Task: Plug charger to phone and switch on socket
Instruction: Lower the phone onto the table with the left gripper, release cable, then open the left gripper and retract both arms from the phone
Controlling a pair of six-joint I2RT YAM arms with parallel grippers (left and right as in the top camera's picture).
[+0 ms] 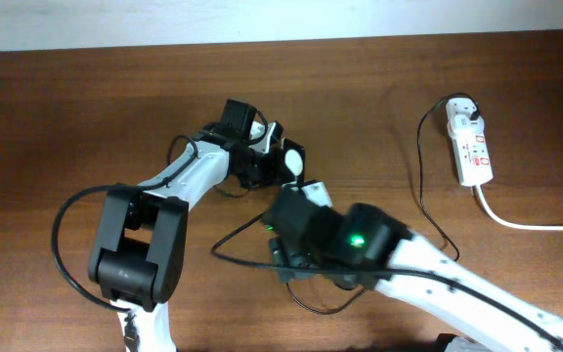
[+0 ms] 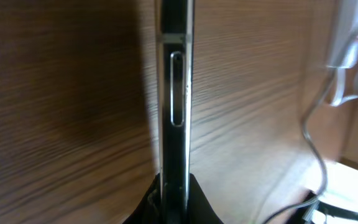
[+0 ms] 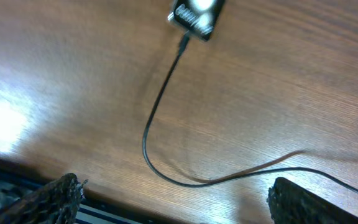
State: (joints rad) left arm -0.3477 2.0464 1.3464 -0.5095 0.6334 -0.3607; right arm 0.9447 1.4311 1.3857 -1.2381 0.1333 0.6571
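Clamped in the left claw (image 2: pixel 174 202), the slippery phone (image 2: pixel 174 81) sits on edge, and the right claw (image 3: pixel 179 199) hangs wide apart over the soft, light charger (image 3: pixel 145 140), best pinched at its tip beside the phone.

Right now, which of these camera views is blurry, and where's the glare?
Left wrist view: the table grain is smeared, the phone edge soft, a bright patch lower right. Right wrist view: glare on the table at left; the charger reads clearly, but what sits at its top end is blurred and washed out. Overhead view: fairly sharp, evenly lit.
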